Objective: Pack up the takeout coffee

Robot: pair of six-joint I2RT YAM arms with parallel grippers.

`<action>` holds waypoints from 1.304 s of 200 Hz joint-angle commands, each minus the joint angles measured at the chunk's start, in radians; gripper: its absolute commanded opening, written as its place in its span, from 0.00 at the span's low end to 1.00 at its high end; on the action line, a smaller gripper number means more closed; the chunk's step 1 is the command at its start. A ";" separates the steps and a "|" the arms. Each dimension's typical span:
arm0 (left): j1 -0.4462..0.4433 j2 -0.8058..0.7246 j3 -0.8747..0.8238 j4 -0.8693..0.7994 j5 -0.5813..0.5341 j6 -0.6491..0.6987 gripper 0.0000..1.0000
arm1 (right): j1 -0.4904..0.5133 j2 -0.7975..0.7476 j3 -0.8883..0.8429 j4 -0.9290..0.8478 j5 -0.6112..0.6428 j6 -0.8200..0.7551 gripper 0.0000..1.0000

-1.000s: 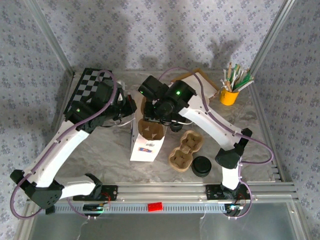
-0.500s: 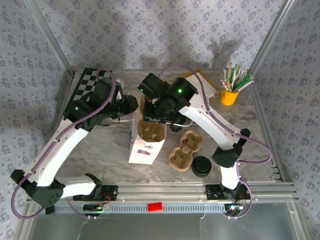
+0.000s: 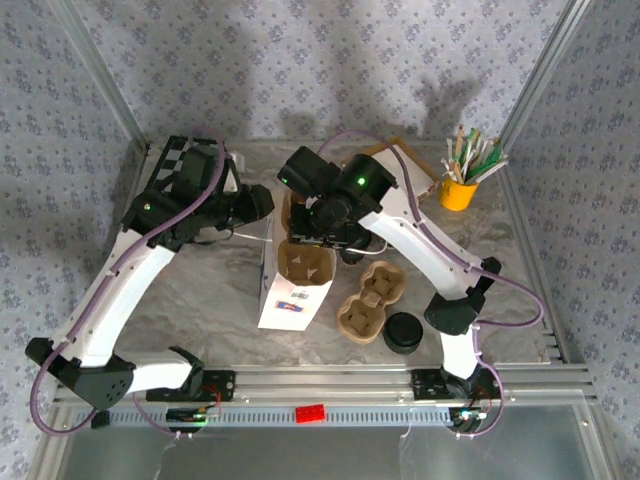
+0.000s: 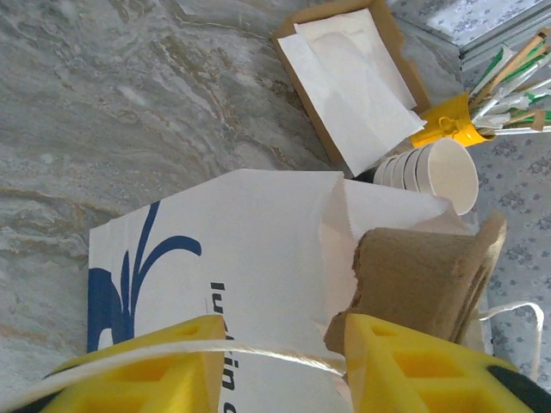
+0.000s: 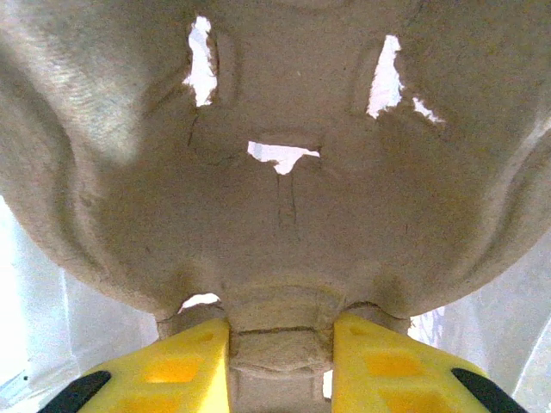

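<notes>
The desk (image 3: 200, 290) is taken up at its middle by a white paper bag (image 3: 288, 295), stood open. A cardboard cup carrier (image 3: 303, 262) is held in the bag's mouth, its central ridge pinched between the fingers of the right gripper (image 5: 280, 331). A second carrier (image 3: 368, 302) is laid just right of the bag. The left gripper (image 4: 284, 331) is held at the bag's rim, jaws apart and nothing clamped, the string handle (image 4: 258, 351) draped across it. A round black object (image 3: 404, 332) is set near the front edge.

Pale blue floral-patterned walls (image 3: 330, 60) enclose a grey marbled tabletop (image 3: 200, 290), framed by slanting aluminium posts (image 3: 97, 70)
</notes>
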 commanded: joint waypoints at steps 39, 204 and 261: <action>0.018 0.065 0.121 -0.080 0.047 0.100 0.53 | -0.002 0.018 0.027 -0.034 -0.002 -0.014 0.29; 0.102 0.262 0.246 -0.173 0.066 0.163 0.64 | 0.000 0.044 0.038 -0.044 -0.029 -0.009 0.28; 0.099 0.243 0.205 -0.045 0.016 0.032 0.71 | 0.008 0.046 0.025 -0.036 -0.049 -0.009 0.28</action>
